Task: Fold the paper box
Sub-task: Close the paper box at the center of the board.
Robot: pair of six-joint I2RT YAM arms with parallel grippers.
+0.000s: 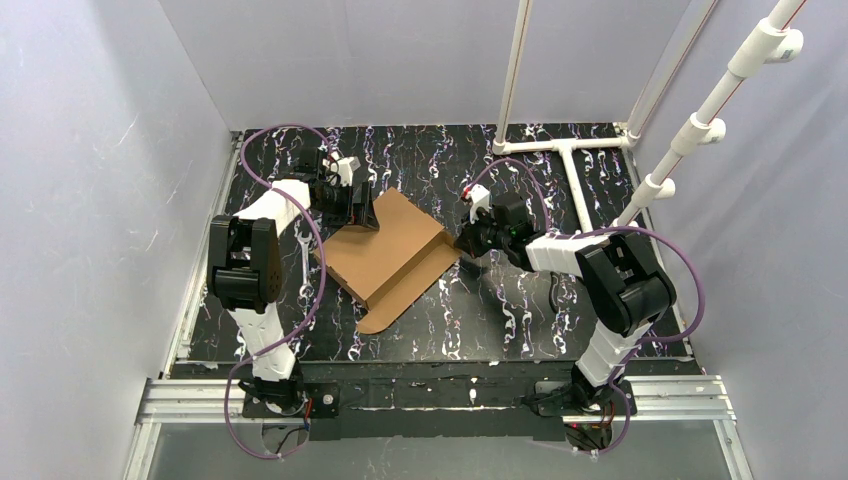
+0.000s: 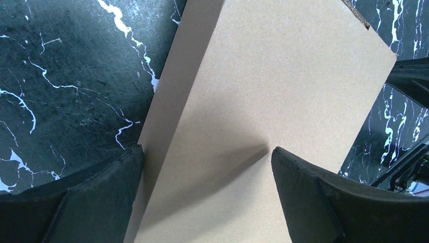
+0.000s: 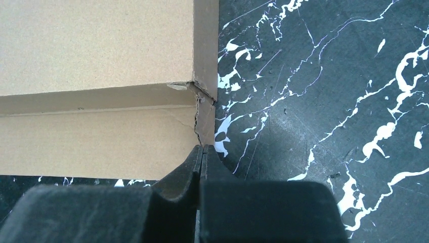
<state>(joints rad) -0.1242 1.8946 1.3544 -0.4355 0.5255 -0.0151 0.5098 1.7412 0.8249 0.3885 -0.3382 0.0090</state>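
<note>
The paper box [image 1: 385,255] is a brown cardboard sheet, partly folded, lying askew on the black marbled table [image 1: 500,310], with a rounded tab pointing to the near edge. My left gripper [image 1: 355,205] is at its far left corner. In the left wrist view it [image 2: 205,157] is open, and a raised cardboard panel [image 2: 263,91] runs between the fingers [image 2: 303,192] without being pinched. My right gripper [image 1: 462,243] is at the box's right corner. In the right wrist view it [image 3: 202,149] is shut, its tips against a creased corner flap [image 3: 205,121] of the box [image 3: 96,45].
A white pipe frame [image 1: 565,150] stands on the table at the back right, with slanted pipes [image 1: 700,125] above it. Pale walls close in the left, back and right. An aluminium rail [image 1: 440,395] runs along the near edge by the arm bases.
</note>
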